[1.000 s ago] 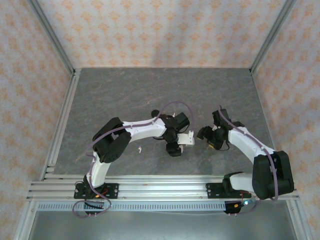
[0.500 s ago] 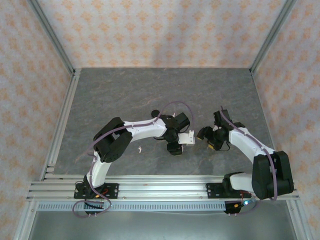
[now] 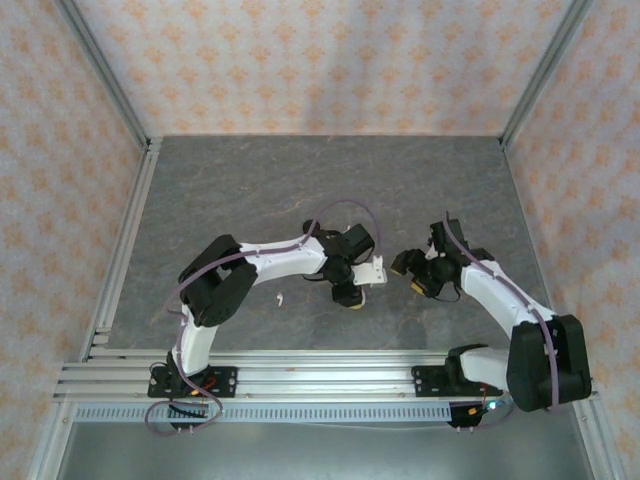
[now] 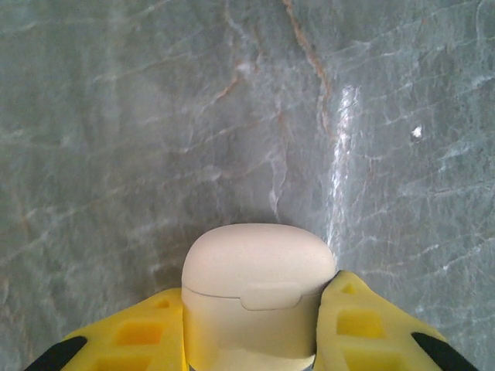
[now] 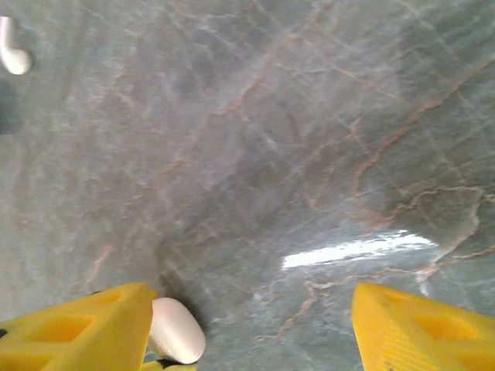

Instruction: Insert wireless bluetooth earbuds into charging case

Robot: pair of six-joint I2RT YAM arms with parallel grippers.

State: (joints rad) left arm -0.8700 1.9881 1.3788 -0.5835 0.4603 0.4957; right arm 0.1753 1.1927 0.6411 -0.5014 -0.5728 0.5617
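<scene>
Your left gripper (image 4: 255, 292) is clenched on the charging case (image 4: 255, 259). Both yellow fingers (image 4: 147, 332) touch its sides (the lid is closed), and the gray stone table (image 4: 155, 116) spreads beyond it. Your right gripper (image 5: 251, 297) is released, with its fingers wide apart. The charging case in your left gripper shows just beside the finger at the left of the right wrist view. A white earbud (image 5: 11, 52) lies well apart from it, in the upper left corner of that view.
</scene>
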